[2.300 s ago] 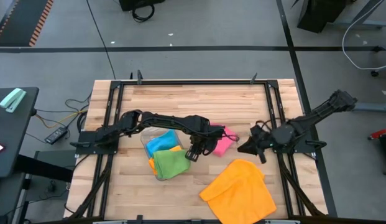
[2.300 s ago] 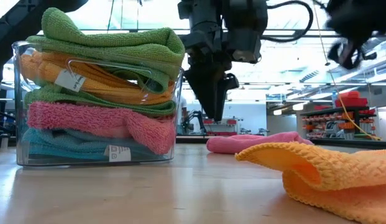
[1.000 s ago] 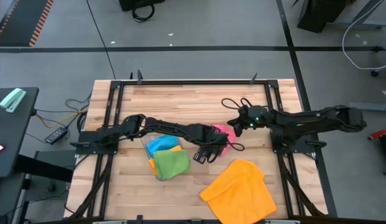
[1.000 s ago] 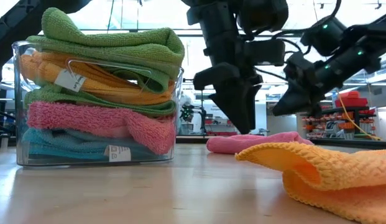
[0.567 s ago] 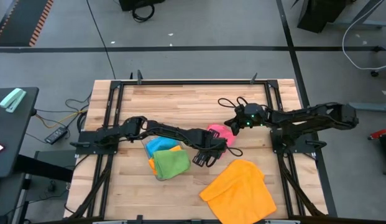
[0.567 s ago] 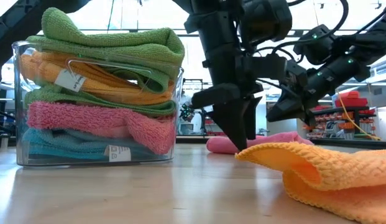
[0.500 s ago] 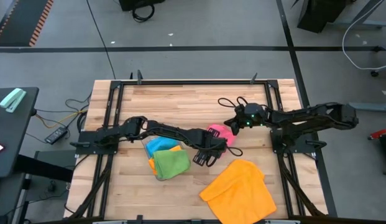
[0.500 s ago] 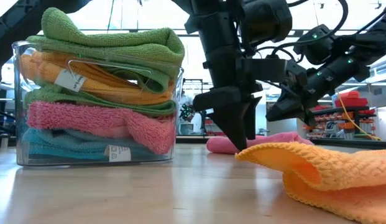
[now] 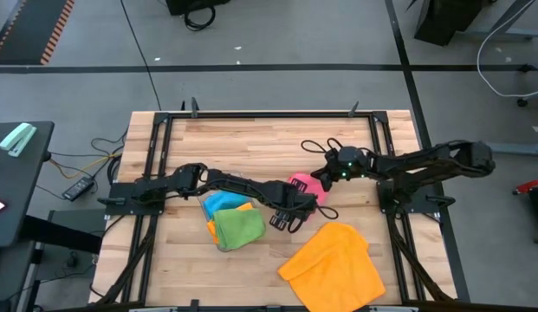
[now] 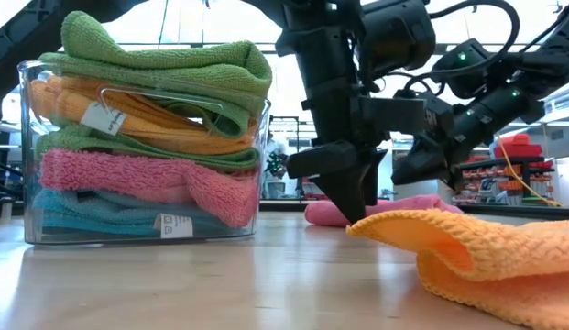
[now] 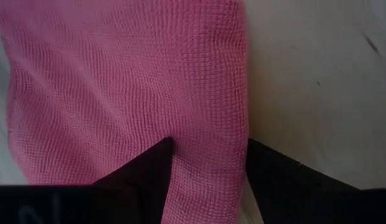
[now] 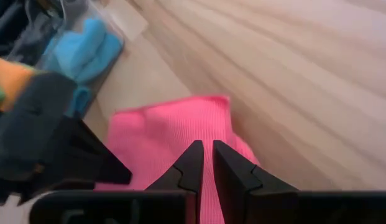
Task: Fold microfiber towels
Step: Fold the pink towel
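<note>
Sitting folded in the clear tray [image 10: 27, 147] are several towels [image 10: 156, 119] already stacked in green, orange, pink and blue layers, so much of the job is looking finished; a pink towel [image 9: 303, 188] and an orange towel [image 9: 333, 264] are lying loose on the surface [image 9: 251, 139] and are judged to be what is left. The left gripper [image 9: 286, 217] is pressing down at the near edge of the pink towel, its fingers [image 11: 146, 171] standing apart with a ridge of pink cloth running between them. The right gripper [image 12: 204, 163] is hovering just over the far side of the same towel with its fingers nearly together and nothing between them. The orange towel is lying crumpled below and beside the left gripper, untouched.

The high view is showing how both arms are meeting over the pink towel, yet it is hiding the stack's layers. The low view is revealing those layers and the tags. Only the left wrist view is showing cloth between the fingers.
</note>
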Tool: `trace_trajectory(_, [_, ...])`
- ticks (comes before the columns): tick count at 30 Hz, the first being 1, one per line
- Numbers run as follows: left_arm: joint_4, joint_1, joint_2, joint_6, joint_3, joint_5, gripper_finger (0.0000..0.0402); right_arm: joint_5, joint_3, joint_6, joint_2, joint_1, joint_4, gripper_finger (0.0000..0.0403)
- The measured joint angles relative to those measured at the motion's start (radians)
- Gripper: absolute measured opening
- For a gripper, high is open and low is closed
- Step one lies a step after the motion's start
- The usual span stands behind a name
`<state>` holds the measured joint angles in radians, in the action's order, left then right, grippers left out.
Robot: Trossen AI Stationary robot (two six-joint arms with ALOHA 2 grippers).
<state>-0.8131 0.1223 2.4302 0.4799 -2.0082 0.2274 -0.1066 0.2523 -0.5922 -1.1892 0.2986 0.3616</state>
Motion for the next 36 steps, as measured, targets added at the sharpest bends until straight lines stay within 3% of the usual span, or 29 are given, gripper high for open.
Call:
trace_trajectory(8, [0.000,0.000,0.003,0.003,0.002,0.016,0.0158,0.000,0.000,-0.024,-0.117,-0.023,0.010,0.0043])
trace_trajectory(14, [-0.009,0.000,0.005,-0.024,0.004,-0.002,0.0069,0.000,0.000,-0.025,-0.162,-0.022,-0.001,0.0043])
trace_trajectory(18, [-0.021,-0.021,-0.011,-0.043,0.005,-0.115,0.0013,-0.014,0.001,-0.027,-0.190,-0.022,-0.009,0.0043])
trace_trajectory(29, [-0.157,-0.098,-0.065,-0.133,0.008,-0.406,0.0009,-0.053,0.008,-0.004,-0.197,-0.108,-0.015,0.0043])
trace_trajectory(36, [-0.166,-0.105,-0.103,-0.129,-0.015,-0.435,0.0026,-0.029,0.019,-0.006,-0.200,-0.174,-0.020,0.0043])
